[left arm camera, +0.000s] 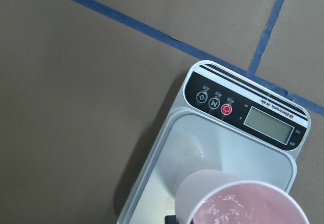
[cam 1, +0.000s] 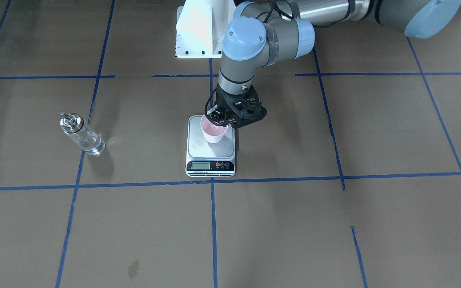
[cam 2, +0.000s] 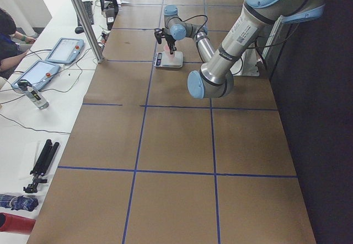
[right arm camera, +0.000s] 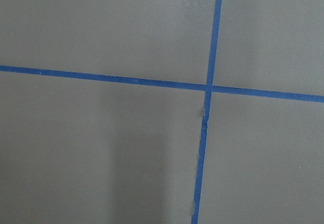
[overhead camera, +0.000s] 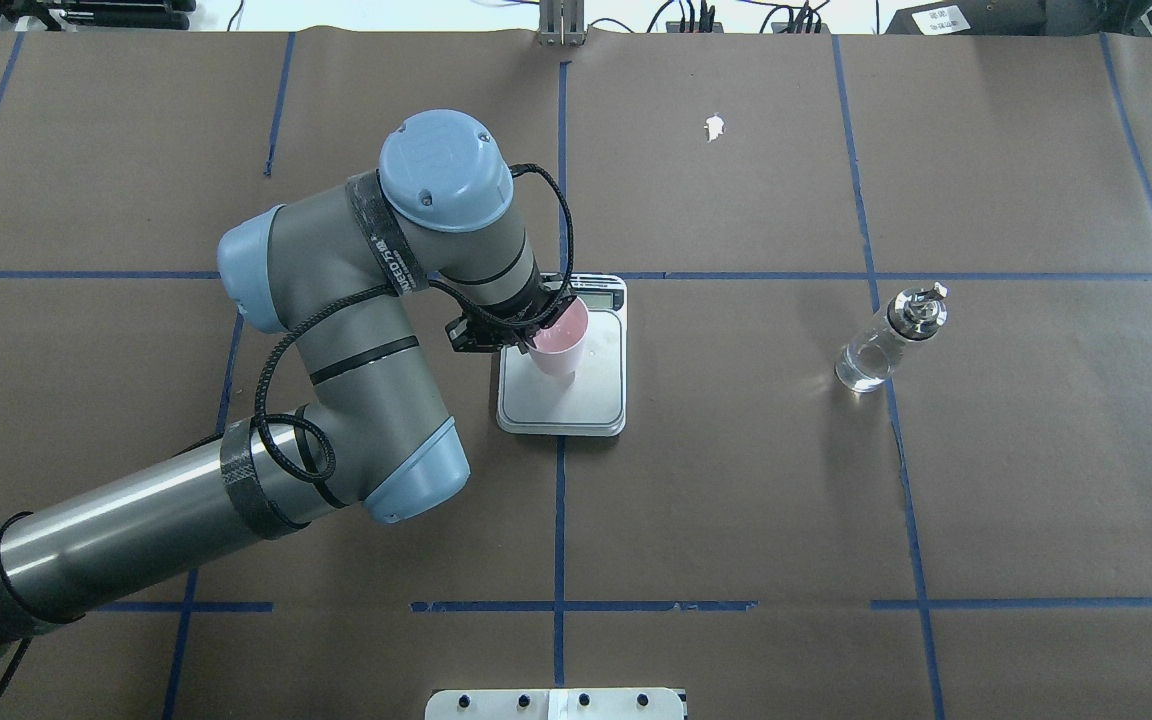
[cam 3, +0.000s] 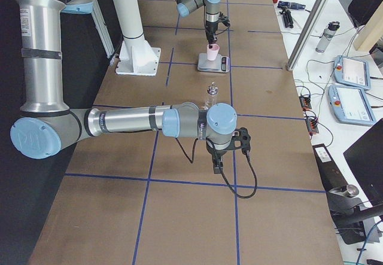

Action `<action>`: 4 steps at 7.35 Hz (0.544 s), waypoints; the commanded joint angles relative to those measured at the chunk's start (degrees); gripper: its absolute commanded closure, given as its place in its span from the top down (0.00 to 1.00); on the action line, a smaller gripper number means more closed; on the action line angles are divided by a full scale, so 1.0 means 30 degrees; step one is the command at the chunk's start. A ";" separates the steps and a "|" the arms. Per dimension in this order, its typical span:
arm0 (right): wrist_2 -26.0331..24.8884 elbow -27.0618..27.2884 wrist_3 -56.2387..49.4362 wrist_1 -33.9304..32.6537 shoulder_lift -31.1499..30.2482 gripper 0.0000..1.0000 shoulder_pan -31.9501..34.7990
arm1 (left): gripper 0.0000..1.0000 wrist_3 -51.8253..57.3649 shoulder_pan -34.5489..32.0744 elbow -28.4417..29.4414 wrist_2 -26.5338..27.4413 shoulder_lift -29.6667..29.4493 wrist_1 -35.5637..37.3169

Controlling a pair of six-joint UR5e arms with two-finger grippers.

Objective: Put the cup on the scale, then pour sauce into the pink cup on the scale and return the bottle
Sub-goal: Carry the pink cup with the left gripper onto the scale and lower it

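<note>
The pink cup (cam 1: 213, 132) is over the rear part of the scale (cam 1: 210, 151), its base at the steel platform; whether it touches I cannot tell. My left gripper (cam 1: 218, 119) is shut on the cup's rim at the side nearer the robot. The overhead view shows the cup (overhead camera: 558, 338) tilted a little over the scale (overhead camera: 596, 392). The left wrist view shows the cup (left arm camera: 238, 201) and the scale's blank display (left arm camera: 268, 125). The glass bottle (cam 1: 82, 134) with the silver cap stands alone, far from both grippers. My right gripper (cam 3: 218, 160) shows only in the exterior right view; I cannot tell its state.
Blue tape lines (cam 1: 212, 224) cross the brown table cover. The white robot base (cam 1: 200, 28) stands behind the scale. A workbench with tablets (cam 2: 33, 73) runs along the far side. The right wrist view shows only a tape crossing (right arm camera: 206, 88).
</note>
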 commanded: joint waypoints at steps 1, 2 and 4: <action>0.0029 -0.0013 0.0001 -0.0001 -0.0001 1.00 0.0000 | 0.00 -0.0006 0.0014 0.0464 0.0008 -0.0176 -0.0056; 0.0029 -0.0013 0.0001 -0.0001 -0.0001 1.00 0.0000 | 0.00 0.0081 0.0014 0.0466 0.0008 -0.0176 -0.0056; 0.0029 -0.0042 0.0001 -0.0001 -0.0001 1.00 0.0000 | 0.80 0.0199 0.0014 0.0436 0.0008 -0.0117 -0.0056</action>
